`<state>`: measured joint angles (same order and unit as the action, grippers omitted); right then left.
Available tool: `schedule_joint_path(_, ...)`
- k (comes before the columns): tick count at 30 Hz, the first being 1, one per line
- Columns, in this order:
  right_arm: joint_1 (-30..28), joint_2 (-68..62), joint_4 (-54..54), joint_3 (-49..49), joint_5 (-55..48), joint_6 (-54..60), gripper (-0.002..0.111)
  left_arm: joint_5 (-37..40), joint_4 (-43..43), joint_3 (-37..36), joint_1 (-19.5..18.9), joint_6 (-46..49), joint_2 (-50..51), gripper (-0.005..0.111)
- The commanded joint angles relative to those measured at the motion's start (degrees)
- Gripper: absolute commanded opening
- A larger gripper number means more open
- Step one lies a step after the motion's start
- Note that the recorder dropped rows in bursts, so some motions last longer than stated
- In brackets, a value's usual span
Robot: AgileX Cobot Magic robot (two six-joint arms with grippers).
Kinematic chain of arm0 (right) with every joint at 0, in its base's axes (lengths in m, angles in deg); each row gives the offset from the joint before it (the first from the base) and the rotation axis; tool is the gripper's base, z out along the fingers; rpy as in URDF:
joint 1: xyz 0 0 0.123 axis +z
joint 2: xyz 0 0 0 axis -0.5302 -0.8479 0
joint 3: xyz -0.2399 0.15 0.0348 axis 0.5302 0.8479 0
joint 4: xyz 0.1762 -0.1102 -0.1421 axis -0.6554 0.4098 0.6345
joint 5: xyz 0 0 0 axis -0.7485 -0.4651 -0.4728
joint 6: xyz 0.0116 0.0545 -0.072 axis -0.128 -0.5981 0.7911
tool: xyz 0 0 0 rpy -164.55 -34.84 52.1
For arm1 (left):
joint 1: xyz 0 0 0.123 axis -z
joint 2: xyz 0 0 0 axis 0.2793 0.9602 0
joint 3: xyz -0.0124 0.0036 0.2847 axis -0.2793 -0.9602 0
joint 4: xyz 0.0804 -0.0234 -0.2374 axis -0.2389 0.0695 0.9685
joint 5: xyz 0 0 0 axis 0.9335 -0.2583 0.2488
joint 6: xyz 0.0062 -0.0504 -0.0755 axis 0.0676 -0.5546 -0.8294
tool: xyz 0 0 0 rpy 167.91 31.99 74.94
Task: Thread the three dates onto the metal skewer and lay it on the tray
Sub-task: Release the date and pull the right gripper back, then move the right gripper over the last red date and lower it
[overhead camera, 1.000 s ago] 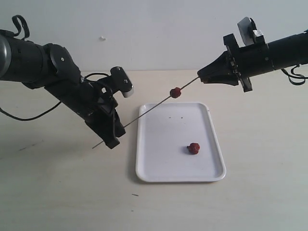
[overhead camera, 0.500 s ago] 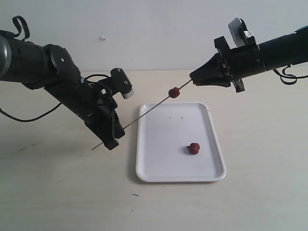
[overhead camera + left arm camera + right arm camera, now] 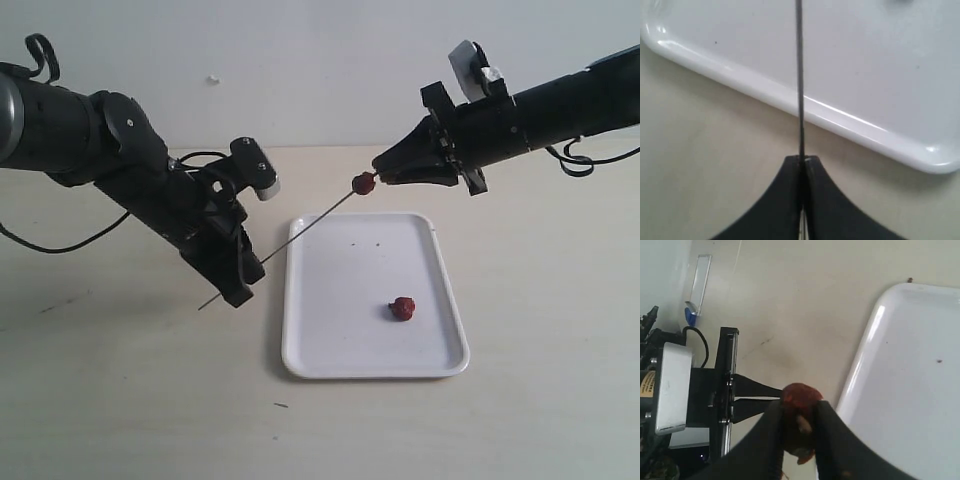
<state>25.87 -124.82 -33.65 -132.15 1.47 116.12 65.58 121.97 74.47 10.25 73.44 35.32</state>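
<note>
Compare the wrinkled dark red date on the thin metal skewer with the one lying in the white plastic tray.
The skewered date is in the air, on the skewer held by the left gripper; the tray date lies untouched in the white tray. The skewered date sits on the metal skewer; the tray date is loose. Both are small, wrinkled, dark red.

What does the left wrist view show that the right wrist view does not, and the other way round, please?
Only the left wrist view shows the skewer, clamped in the left claw and running out over the tray. Only the right wrist view shows a date, gripped between the fingers of the right claw. Both show the tray, the table and the left claw.
</note>
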Motion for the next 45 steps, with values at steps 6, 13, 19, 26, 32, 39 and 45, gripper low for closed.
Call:
schedule_joint_path(6, 1.1, 0.3, -0.2, -0.3, -1.4, 1.4, 0.020, -2.2, 5.3, -0.1, 0.5, 0.2, -0.3, 0.000)
schedule_joint_path(13, -0.3, 0.4, -1.3, -0.3, -1.4, 1.4, 0.060, -2.2, 5.2, -0.1, 0.5, 0.1, -0.3, 0.000)
schedule_joint_path(19, -4.6, 0.9, -1.5, -0.3, -1.4, 1.4, 0.062, -2.4, 5.2, -0.1, -0.2, 0.0, -0.3, 0.000)
schedule_joint_path(26, -4.6, 3.6, 6.4, -0.3, -1.4, 3.5, 0.062, -2.7, 5.1, -0.1, -1.8, -1.5, -0.3, 0.000)
schedule_joint_path(32, 3.2, 12.9, 38.0, -0.3, -1.4, 3.7, 0.062, -1.3, 5.1, -0.1, -5.3, -7.1, -0.3, 0.000)
schedule_joint_path(39, 14.9, 13.4, 53.1, -0.3, -0.1, -9.3, 0.062, -0.6, 5.0, -0.1, -5.3, -7.5, -0.3, 0.000)
schedule_joint_path(45, 19.8, 13.3, 60.0, 2.0, 2.9, -4.3, 0.062, -0.6, 5.0, -0.1, -5.3, -7.5, -0.3, 0.000)
